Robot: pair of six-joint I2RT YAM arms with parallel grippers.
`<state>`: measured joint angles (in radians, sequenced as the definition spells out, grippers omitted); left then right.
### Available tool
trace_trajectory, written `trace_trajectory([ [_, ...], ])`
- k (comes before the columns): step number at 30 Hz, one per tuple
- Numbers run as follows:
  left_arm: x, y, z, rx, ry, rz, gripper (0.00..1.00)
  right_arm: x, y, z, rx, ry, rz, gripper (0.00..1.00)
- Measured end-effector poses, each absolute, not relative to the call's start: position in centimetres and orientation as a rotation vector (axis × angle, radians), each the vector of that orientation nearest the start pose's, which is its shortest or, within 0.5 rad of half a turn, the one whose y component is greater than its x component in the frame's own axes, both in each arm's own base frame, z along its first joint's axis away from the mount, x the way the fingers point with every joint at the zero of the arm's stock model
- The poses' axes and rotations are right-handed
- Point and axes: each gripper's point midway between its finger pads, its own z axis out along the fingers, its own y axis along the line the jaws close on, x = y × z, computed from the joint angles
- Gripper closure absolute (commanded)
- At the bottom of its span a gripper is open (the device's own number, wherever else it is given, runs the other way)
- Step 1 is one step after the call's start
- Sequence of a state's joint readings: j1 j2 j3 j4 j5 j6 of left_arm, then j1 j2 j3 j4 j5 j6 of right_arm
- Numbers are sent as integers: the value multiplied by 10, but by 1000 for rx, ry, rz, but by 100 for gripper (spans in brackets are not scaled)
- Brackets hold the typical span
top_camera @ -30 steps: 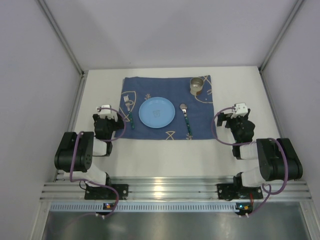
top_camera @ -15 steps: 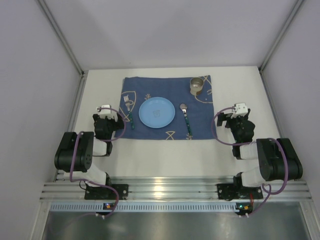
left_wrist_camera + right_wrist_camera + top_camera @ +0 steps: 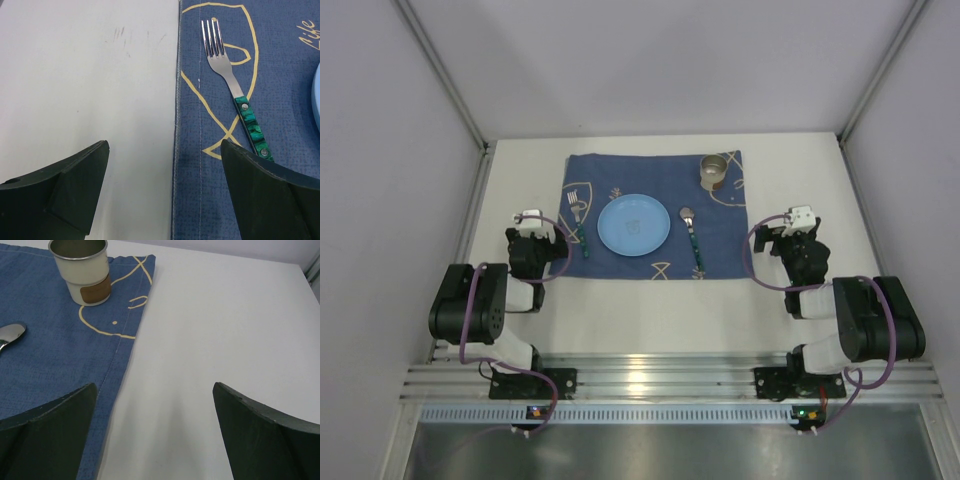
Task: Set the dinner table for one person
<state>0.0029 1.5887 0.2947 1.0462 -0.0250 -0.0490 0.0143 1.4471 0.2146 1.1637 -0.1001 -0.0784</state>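
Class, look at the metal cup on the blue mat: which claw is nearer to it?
Right. The right claw hangs at the right edge of the mat, just short of the cup; the left claw is at the opposite edge, by the fork.

No legible text or labels

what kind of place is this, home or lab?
Likely a lab robot cell, not a home: grey panel walls box in the matte white tabletop, a ribbed aluminium rail runs along its near edge, and one dark blue patterned cloth mat lies on it.
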Motion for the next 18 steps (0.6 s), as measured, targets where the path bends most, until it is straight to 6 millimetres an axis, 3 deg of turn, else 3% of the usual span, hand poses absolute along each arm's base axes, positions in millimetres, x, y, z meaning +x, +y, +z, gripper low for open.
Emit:
trace_trajectory([
  [18, 381, 4, 57, -65, 1817, -10, 2, 370, 21, 106, -158, 1632, 40, 0],
])
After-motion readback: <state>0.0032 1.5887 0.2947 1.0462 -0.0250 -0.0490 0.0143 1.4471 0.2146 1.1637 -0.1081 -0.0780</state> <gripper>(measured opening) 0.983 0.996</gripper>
